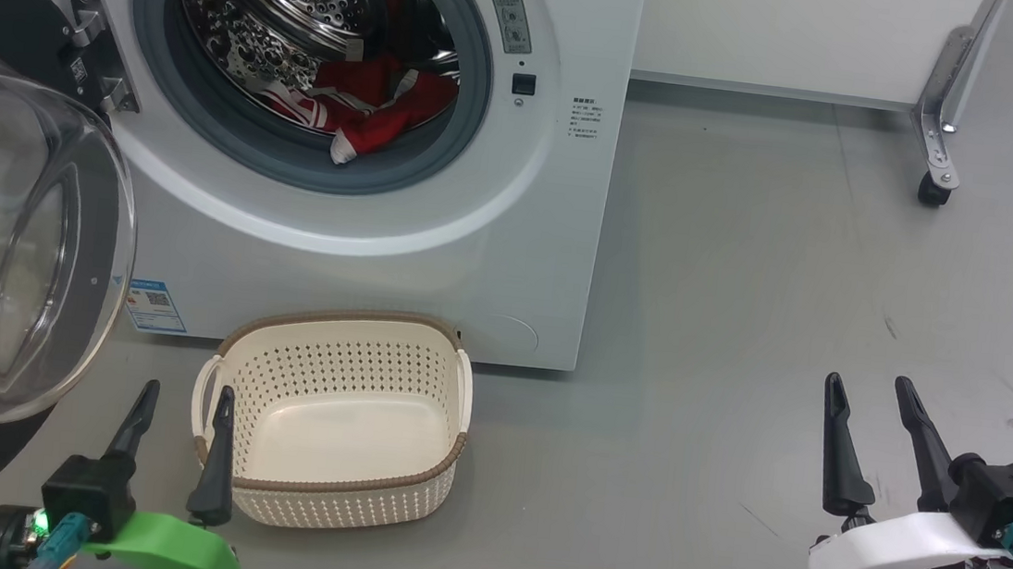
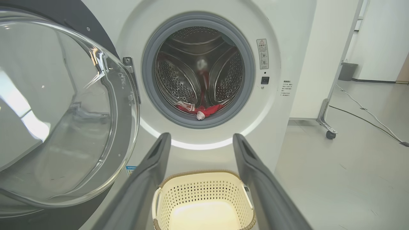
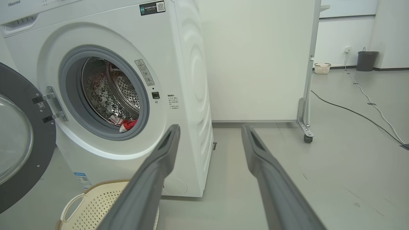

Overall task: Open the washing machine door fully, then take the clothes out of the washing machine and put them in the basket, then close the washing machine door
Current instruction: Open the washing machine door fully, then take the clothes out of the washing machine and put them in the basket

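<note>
Item 1: washing machine [image 1: 361,252]. White front-loader on a grey floor, its round opening uncovered, grey seal and steel drum exposed.

Item 2: washing machine door [image 1: 0,236]. Swung wide on its hinge to the left of the opening, with the clear bowl bulging out of the black rim.

Item 3: clothes [image 1: 375,109]. Red with white trim, lying low at the front of the drum, one white-edged end drooping onto the seal.

Item 4: basket [image 1: 345,325]. Cream with a brown rim, on the floor just before the machine and below the opening, its bare bottom showing.

Item 5: left gripper [image 1: 189,389]. Held low on a green wrist mount, fingers pointing up toward the machine, spread apart and grasping nothing. One finger stands just beside the basket's left handle.

Item 6: right gripper [image 1: 868,383]. Held low on a white mount over bare floor, well apart from the machine and basket. Its fingers lean slightly left, parted, with nothing between them.
</note>
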Robot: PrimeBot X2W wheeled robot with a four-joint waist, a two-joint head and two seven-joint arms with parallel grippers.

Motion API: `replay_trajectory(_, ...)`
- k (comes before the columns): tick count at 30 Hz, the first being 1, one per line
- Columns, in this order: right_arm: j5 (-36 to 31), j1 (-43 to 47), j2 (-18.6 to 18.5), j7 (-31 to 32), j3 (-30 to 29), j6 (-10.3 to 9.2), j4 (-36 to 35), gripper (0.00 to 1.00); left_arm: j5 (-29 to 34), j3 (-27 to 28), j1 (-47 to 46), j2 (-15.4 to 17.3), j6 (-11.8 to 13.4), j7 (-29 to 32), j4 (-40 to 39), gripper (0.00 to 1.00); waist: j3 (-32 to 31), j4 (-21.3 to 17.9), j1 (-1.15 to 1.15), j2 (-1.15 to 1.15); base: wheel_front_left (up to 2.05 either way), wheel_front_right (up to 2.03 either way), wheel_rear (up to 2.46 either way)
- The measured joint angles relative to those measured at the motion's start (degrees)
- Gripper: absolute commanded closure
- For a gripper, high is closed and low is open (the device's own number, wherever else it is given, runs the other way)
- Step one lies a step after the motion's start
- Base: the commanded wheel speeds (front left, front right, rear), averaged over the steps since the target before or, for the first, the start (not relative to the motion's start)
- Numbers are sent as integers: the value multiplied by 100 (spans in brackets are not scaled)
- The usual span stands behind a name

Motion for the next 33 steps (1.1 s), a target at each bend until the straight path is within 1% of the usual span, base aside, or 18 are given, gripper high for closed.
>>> replay_trajectory(15, -42, 40, 1, -1, 11, 1, -21, 0, -121, -263, 216, -11, -8, 0, 2, 0, -22, -22, 0, 0, 0, 0, 0)
replay_trajectory(18, -76, 45, 1, -1, 12, 1, -22, 0, -130, -320, 240, -12, -57, 0, 1, 0, -22, -23, 0, 0, 0, 0, 0)
replay_trajectory(33, -123, 86, 13, -1, 12, 0, -36, 0, -162, -354, 240, -14, -57, 0, -118, 0, -17, 2, 0, 0, 0, 0, 0)
